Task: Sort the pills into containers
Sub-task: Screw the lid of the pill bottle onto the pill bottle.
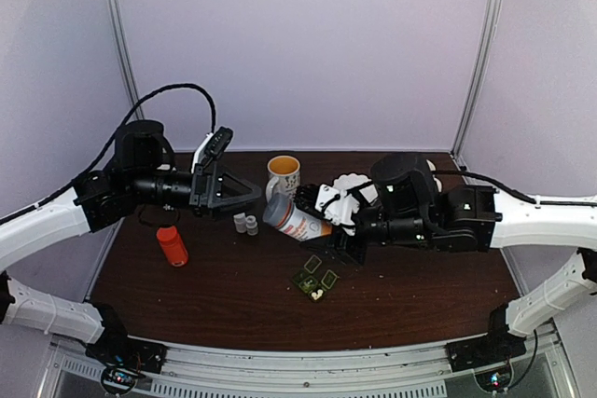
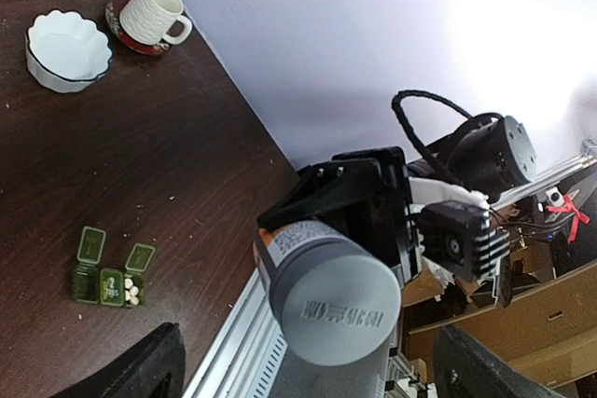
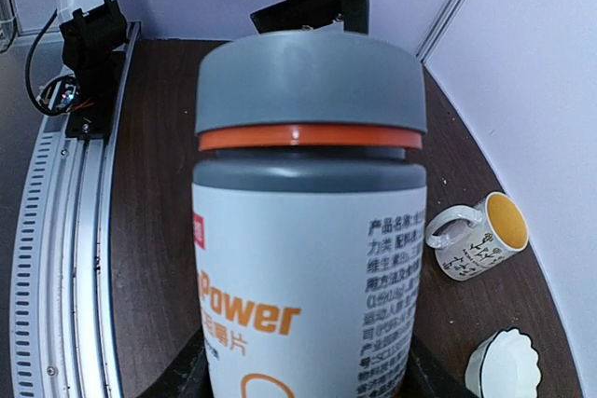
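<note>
Brown table (image 1: 215, 295) is carrying: red bottle (image 1: 172, 245) | two grey vials (image 1: 245, 224) | yellow-lined mug (image 1: 283, 174) | green pill box (image 1: 315, 279) | scalloped white bowl (image 2: 67, 48)

We've got white shells on the long links of left arm (image 1: 42, 226) and right arm (image 1: 546, 221) — black motor housings at joints and wrists. Black braided cable (image 1: 182, 87) runs off each. Black triangular frame on left gripper (image 1: 254, 193). Right wrist has a ribbed black block (image 2: 457, 240). Black bases (image 1: 126, 351) — small coloured lights below.
</note>
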Robot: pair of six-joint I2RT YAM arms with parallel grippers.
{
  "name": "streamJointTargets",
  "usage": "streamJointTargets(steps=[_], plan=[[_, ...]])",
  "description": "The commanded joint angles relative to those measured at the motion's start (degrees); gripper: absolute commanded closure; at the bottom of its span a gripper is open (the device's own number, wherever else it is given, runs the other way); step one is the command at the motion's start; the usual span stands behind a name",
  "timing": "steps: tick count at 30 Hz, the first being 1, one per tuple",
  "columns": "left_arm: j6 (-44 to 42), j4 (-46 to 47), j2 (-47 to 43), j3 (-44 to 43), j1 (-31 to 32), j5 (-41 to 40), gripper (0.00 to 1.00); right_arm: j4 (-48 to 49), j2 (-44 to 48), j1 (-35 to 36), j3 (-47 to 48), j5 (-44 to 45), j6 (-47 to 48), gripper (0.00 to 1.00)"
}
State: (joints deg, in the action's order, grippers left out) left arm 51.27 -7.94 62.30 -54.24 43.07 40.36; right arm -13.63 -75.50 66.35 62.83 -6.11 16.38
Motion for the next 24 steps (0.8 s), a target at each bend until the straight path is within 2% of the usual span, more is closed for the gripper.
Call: streamJointTargets(steps=[1, 10, 15, 24], plan=[[3.0, 0.4, 3.1, -3.9, -0.2, 3.6, 0.05, -1.0, -1.4, 2.1, 3.4, 8.7, 4.3, 1.00], [2.4, -2.2, 7.3, -6.2, 0.0, 5.2, 0.07, -3.1, -4.9, 3.5, 6.6, 12.2, 6.1, 1.00], [0.6, -5.1, 8.6, -7.0, 0.3, 5.0, 0.12, -3.0, -6.1, 3.5, 7.2, 12.5, 5.9, 1.00], [-1.8, -8.2, 10.4, -7.1, 0.7, 4.7, 0.32, -4.9, -8.1, 3.6, 9.0, 13.4, 5.9, 1.00]])
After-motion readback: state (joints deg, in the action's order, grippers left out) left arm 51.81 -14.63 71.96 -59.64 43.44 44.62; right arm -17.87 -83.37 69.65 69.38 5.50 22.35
